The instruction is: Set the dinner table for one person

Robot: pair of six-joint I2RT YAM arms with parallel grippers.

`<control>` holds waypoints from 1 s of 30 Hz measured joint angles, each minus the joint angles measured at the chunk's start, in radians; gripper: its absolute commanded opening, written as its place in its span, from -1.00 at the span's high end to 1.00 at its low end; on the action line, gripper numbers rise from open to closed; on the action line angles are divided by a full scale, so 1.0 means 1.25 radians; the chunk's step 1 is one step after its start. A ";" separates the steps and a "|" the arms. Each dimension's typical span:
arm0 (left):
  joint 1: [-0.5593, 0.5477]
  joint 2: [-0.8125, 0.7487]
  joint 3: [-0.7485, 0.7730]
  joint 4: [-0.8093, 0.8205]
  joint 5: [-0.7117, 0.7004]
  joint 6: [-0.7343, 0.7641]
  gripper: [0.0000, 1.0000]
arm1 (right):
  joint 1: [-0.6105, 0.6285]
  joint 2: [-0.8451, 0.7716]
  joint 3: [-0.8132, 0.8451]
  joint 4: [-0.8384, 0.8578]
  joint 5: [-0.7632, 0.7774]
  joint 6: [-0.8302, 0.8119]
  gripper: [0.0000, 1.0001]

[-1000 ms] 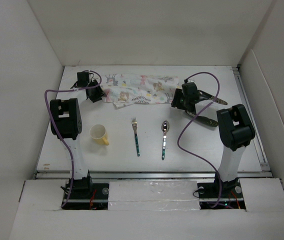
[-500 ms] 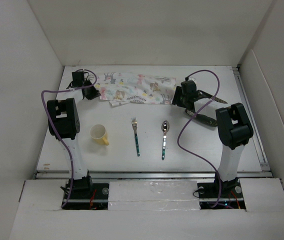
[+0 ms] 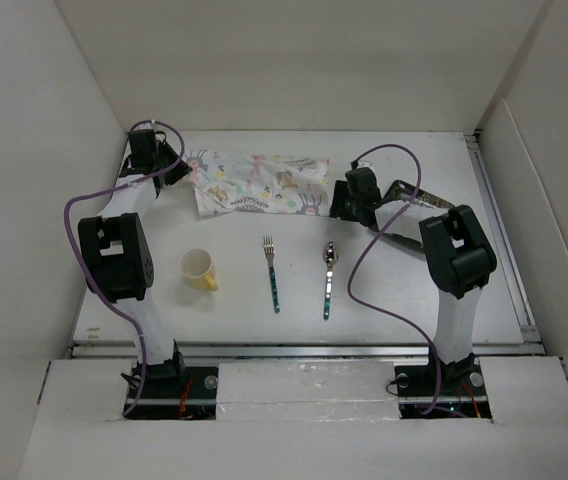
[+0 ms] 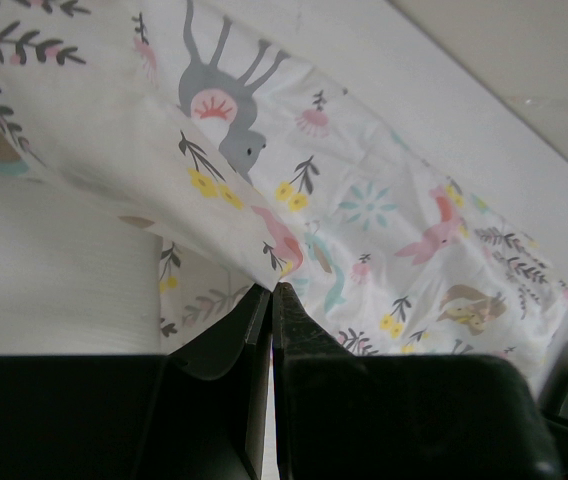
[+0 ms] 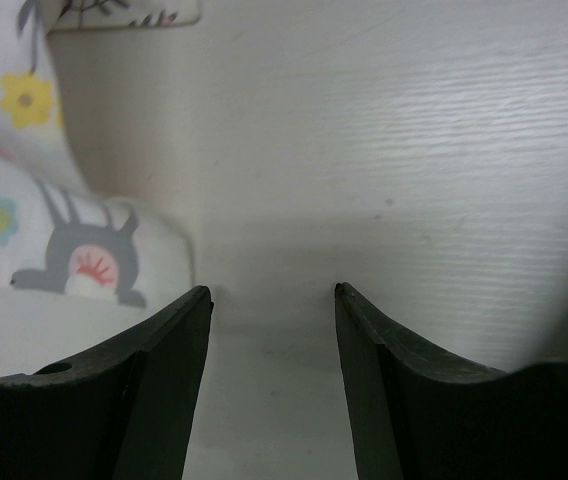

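At the upper left of the top view, your left arm stretches from its base to the far corner of the worktop (image 3: 244, 310), elbow raised and a purple cable looping off it. Its wrist view shows the left tool (image 4: 271, 289) with its black fingers pressed together, pinching a fold of the placemat (image 3: 259, 182). The cloth drapes loosely from that pinch.

At the upper right, your right arm bends at the elbow and its forearm runs leftward. The right tool (image 5: 271, 292) points at the placemat's right end. Its fingers stand wide apart with only bare worktop between them, and the cloth's edge lies just beside the finger at the left of that frame.

The placemat is soft white fabric printed with grey animals, pink birds, yellow flowers and leafy sprigs. The worktop is matte white with a faint grain and fills the middle of the top view.

Below the placemat lie a fork (image 3: 272, 272) and a spoon (image 3: 329, 277), both with shiny metal heads and teal patterned handles. A pale yellow cup (image 3: 199, 268) sits to their left.
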 measured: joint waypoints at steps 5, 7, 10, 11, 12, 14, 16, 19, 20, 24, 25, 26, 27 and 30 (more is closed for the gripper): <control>0.001 0.036 -0.020 -0.014 -0.003 0.000 1.00 | 0.036 -0.005 -0.015 0.023 -0.033 -0.013 -0.17; 0.002 0.043 -0.021 -0.020 -0.004 0.000 1.00 | 0.045 0.000 -0.010 0.023 -0.045 -0.017 -0.02; 0.002 0.043 -0.022 -0.020 -0.004 0.000 1.00 | 0.046 0.023 0.021 0.024 -0.055 -0.017 -0.10; 0.002 0.043 -0.022 -0.019 -0.004 0.000 1.00 | 0.045 0.028 0.030 0.023 -0.056 -0.018 -0.10; 0.001 0.043 -0.022 -0.019 -0.005 0.000 1.00 | 0.044 0.033 0.039 0.016 -0.058 -0.018 -0.09; 0.001 0.043 -0.022 -0.020 -0.004 0.000 1.00 | 0.042 0.049 0.066 0.000 -0.060 -0.018 -0.03; 0.000 0.043 -0.022 -0.020 -0.004 0.000 1.00 | 0.041 0.067 0.095 -0.013 -0.063 -0.018 0.00; -0.003 0.043 -0.022 -0.019 -0.004 0.000 1.00 | 0.040 0.083 0.122 -0.030 -0.067 -0.018 0.15; -0.005 0.043 -0.023 -0.017 -0.004 0.000 1.00 | 0.040 0.085 0.129 -0.040 -0.070 -0.018 0.19; -0.006 0.041 -0.031 -0.004 -0.004 0.000 1.00 | 0.039 0.106 0.170 -0.082 -0.078 -0.018 0.67; -0.006 0.040 -0.033 -0.002 -0.004 0.000 1.00 | 0.039 0.111 0.178 -0.086 -0.080 -0.020 0.75; -0.006 0.040 -0.035 0.000 -0.004 0.000 1.00 | 0.038 0.117 0.186 -0.092 -0.082 -0.018 0.81; -0.006 0.040 -0.036 0.001 -0.005 0.000 1.00 | 0.036 0.120 0.191 -0.096 -0.085 -0.018 1.00; -0.006 0.040 -0.036 0.002 -0.005 0.000 1.00 | 0.032 0.122 0.193 -0.099 -0.092 -0.015 1.00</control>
